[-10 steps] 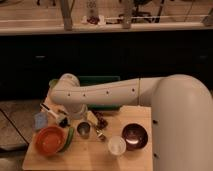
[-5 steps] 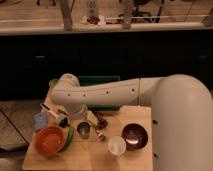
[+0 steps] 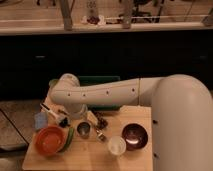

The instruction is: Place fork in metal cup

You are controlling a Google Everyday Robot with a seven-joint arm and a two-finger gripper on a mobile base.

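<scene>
Nothing has shifted over the last second: the arm (image 3: 107, 92) holds the same pose, reaching from the right across the back of the wooden tabletop (image 3: 90, 161) and bending down at its left end. The task has not moved forward in that time.

The tool (image 3: 61, 119) hangs low over the left part of the tabletop, right at the metal cup (image 3: 83, 130), just behind or over it. Its jaws stand wide, and I cannot make out anything gripped between them.

The metal cup sits upright in the middle-left of the tabletop, between the orange bowl and the white cup (image 3: 116, 145), with the dark maroon bowl (image 3: 135, 136) further right. Nothing sticks out of its mouth, so the fork is judged not yet in it.

A slim pale streak (image 3: 48, 109) lies slanted just left of the tool, above a small blue object (image 3: 41, 121). It may be the fork, but I cannot tell. Some small dark items (image 3: 101, 121) lie just right of the cup and are also unclear.

If the streak is the fork, the grasp is the step in hand, and the carry to the cup would be short.
</scene>
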